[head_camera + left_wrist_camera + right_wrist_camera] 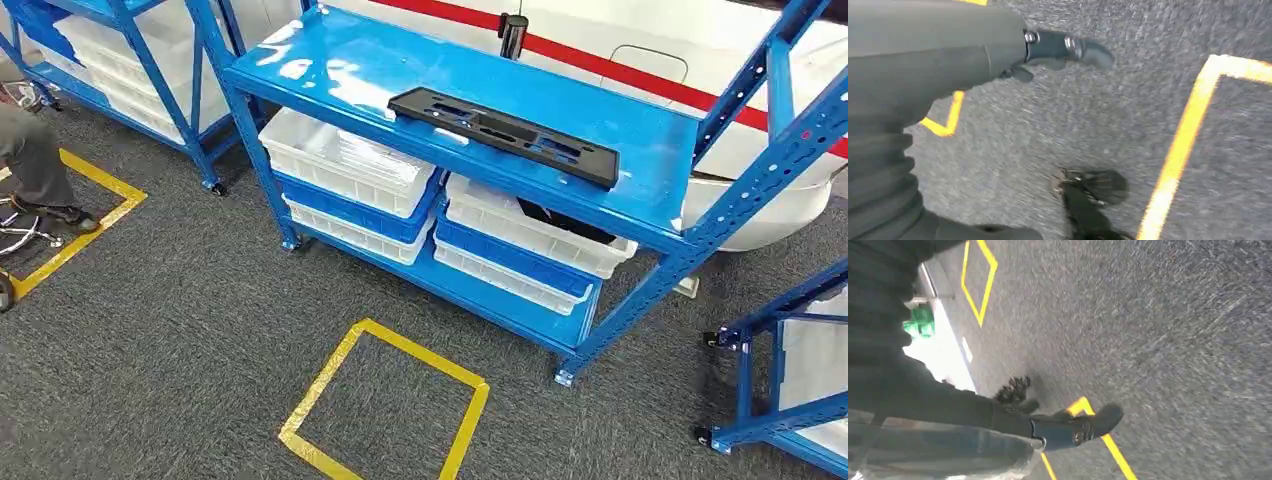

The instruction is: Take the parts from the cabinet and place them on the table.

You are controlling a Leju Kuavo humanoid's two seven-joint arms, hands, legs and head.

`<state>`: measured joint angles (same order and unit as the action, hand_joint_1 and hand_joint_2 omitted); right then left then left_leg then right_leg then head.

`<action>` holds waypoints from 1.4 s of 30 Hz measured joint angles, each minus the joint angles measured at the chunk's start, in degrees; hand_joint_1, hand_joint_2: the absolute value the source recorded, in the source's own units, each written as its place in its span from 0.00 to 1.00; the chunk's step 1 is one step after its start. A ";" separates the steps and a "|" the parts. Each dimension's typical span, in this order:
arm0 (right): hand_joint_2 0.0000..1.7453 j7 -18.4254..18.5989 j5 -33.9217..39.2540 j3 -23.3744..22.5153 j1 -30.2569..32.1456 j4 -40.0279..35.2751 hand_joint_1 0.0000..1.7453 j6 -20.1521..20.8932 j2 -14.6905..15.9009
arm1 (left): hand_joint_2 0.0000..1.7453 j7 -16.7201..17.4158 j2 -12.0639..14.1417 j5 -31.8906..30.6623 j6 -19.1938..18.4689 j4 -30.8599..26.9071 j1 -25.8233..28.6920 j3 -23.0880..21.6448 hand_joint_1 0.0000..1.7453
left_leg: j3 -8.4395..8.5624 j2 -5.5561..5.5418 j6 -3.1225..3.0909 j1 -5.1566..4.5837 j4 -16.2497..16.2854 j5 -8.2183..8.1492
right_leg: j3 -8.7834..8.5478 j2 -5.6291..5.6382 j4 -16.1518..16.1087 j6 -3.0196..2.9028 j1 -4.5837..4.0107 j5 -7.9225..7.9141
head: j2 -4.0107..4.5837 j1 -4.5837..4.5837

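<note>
Left hand and right hand hang empty over carpet; I'd step closer, then grasp the black part on the shelf squarely.

Shelving rack: glossy bright blue, white glare on its top shelf.
Part: matte black, slotted.
Bins: white and blue, stacked in alternating bands.
Carpet: speckled dark grey.
Floor tape: yellow, outlining a square.
Wall stripe: red on white.
Left hand: grey cover, darker blue-grey fingers.
Right hand: dark, blue-grey fingers.
</note>
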<state>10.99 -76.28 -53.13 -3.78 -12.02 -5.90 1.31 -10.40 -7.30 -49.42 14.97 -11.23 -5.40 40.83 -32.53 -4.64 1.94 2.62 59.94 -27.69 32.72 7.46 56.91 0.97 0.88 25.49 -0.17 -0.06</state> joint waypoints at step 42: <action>1.00 1.14 -1.84 0.00 0.16 0.09 0.00 -0.26 -0.61 | 1.00 -0.07 0.46 -0.39 0.13 -0.09 0.22 0.07 0.00 | -1.08 4.80 -3.50 -0.74 0.19 0.81 | 0.48 -7.24 3.64 1.91 0.36 3.33 | 0.00 -0.55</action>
<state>12.13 -78.12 -53.13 -3.61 -11.93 -6.16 0.70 -10.47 -6.84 -49.81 15.10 -11.32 -5.17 40.89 -33.61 0.17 -1.56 1.88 60.13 -26.88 33.19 0.23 60.55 2.88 1.24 28.82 -0.17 -0.61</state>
